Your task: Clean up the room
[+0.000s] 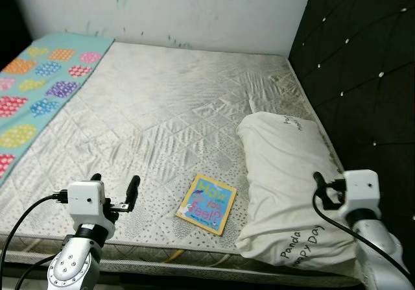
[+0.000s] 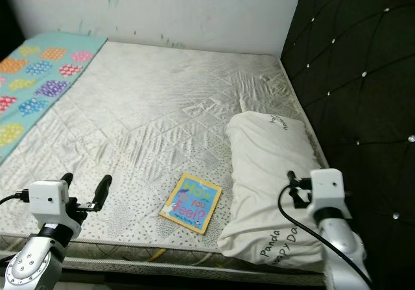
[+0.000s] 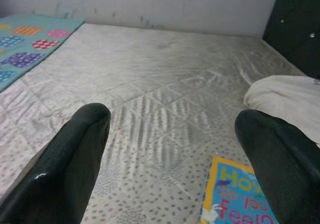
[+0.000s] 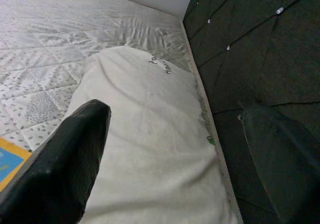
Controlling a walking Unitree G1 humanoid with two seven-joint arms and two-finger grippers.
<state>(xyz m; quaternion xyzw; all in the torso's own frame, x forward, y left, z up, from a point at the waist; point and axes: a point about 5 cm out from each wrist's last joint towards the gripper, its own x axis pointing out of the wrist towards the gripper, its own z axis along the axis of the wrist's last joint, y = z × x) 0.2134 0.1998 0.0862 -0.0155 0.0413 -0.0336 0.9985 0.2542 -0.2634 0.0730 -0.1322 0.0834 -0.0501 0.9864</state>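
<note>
A yellow-edged children's book (image 1: 207,204) lies flat near the front edge of the bare quilted mattress (image 1: 168,102). To its right, a white pillow (image 1: 285,173) with printed writing lies against the black headboard. My left gripper (image 1: 115,185) hovers open over the mattress's front edge, left of the book, with nothing between its fingers. In the left wrist view the book's corner (image 3: 240,199) sits beside one finger (image 3: 280,159). My right gripper (image 4: 175,111) is open above the pillow's (image 4: 145,134) front right part, holding nothing.
A teal blanket (image 1: 39,89) with coloured dotted patches covers the mattress's far left side. The black tufted headboard (image 1: 363,76) rises along the right. A white wall (image 1: 181,4) with paint marks stands behind the bed.
</note>
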